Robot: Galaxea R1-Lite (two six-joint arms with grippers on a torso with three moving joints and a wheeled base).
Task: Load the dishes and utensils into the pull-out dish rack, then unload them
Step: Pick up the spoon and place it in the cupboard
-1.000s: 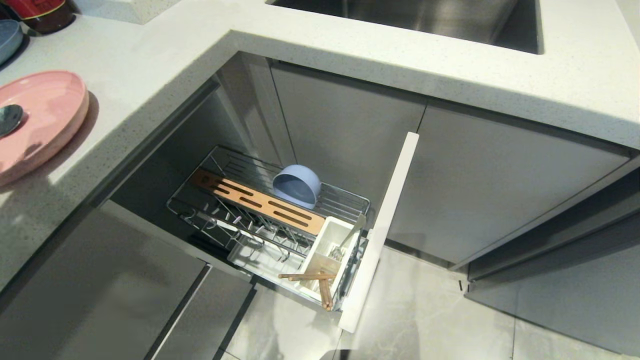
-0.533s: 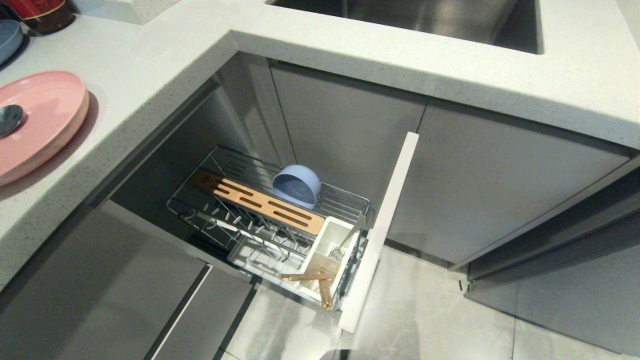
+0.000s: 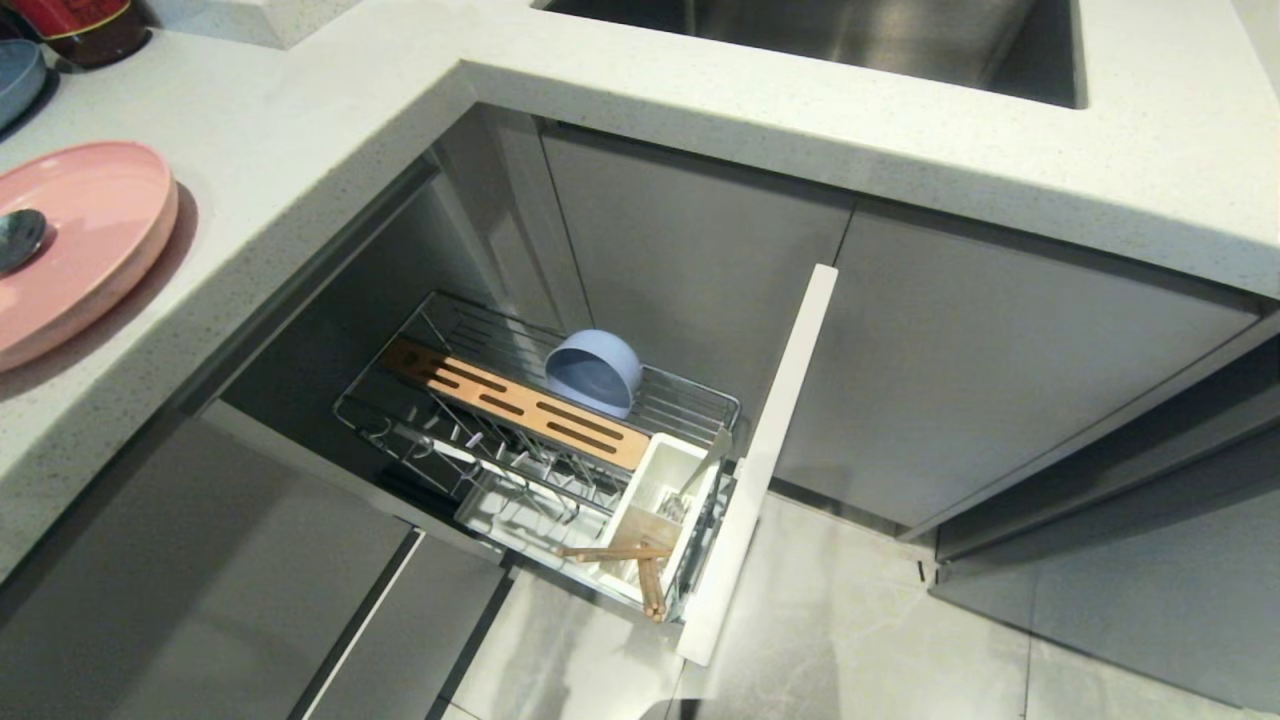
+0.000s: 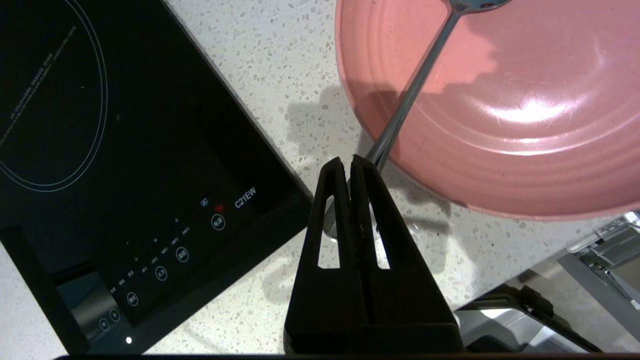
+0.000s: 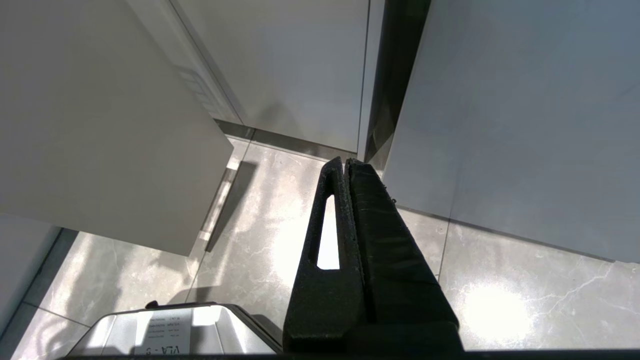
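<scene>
The pink plate (image 3: 85,235) lies on the counter at the far left, with the grey spoon (image 3: 18,238) resting in it. In the left wrist view the spoon (image 4: 415,85) runs across the plate (image 4: 525,100), its handle overhanging the rim. My left gripper (image 4: 347,162) hovers shut just above that handle end, gripping nothing. The pull-out dish rack (image 3: 700,395) stands drawn out below the counter. A light-blue bowl (image 3: 592,372) lies on its side in it, and the chopsticks (image 3: 625,552) stick out of the white cutlery box (image 3: 660,480). My right gripper (image 5: 345,164) hangs shut over the floor.
A black induction hob (image 4: 125,150) is set into the counter beside the plate. The rack's white front panel (image 3: 770,450) juts out over the floor tiles. A slotted wooden board (image 3: 515,405) spans the rack. A steel sink (image 3: 850,40) sits at the back, a blue-grey plate (image 3: 15,80) far left.
A shadow that lay over the plate's near edge and the counter below it has gone. Plate, spoon and rack contents have not moved.
</scene>
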